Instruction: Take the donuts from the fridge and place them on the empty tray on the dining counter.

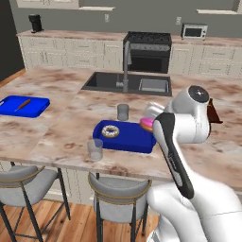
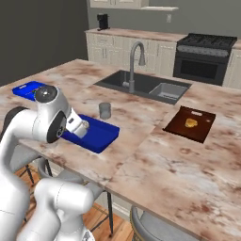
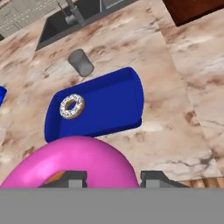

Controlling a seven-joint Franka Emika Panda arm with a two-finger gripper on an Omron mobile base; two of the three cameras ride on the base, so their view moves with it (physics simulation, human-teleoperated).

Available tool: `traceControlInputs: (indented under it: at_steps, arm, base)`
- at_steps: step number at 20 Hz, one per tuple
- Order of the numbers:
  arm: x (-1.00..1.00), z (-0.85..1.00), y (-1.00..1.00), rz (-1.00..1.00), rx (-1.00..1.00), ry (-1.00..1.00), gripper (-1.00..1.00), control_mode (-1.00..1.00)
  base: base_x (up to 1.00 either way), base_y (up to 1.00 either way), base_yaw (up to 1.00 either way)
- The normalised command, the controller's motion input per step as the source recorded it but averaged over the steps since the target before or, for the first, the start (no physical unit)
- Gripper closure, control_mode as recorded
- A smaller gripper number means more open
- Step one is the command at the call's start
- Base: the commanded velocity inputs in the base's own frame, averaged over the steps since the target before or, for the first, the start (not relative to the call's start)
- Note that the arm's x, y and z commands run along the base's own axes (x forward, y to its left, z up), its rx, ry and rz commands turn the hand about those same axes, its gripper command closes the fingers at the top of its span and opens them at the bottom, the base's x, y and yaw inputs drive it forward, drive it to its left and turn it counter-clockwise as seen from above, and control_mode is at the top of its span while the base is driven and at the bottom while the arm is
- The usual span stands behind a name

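Observation:
My gripper (image 3: 114, 179) is shut on the pink-iced donut (image 3: 74, 164), which bulges between the two fingertips (image 3: 154, 178). It hangs above the right end of the deep blue tray (image 3: 107, 109) on the marble dining counter (image 1: 61, 137). In the left base view the pink donut (image 1: 146, 124) peeks out behind my forearm, at the tray's (image 1: 132, 141) right edge. The white speckled donut (image 3: 71, 106) lies flat in the tray's left end (image 1: 110, 131). The fridge is out of view.
A clear glass (image 1: 95, 149) stands at the tray's front left corner, and a grey cup (image 1: 123, 112) just behind the tray. The dark sink (image 1: 127, 82) lies beyond, a flatter blue tray (image 1: 23, 106) far left, a dark brown tray (image 2: 190, 123) to the right. Grey stools (image 1: 118, 198) line the near edge.

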Motion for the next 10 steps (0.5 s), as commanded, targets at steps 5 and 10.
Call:
traceControlInputs:
  at_steps: [5, 10]
  arm:
    - [1.0, -0.65, -0.01, 0.0, -0.04, 0.06, 1.0, -1.0]
    - [0.85, -0.53, -0.14, 0.0, -0.04, 0.07, 1.0, -1.0]
  base:
    - [0.0, 0.0, 0.0]
    - [0.0, 0.0, 0.0]
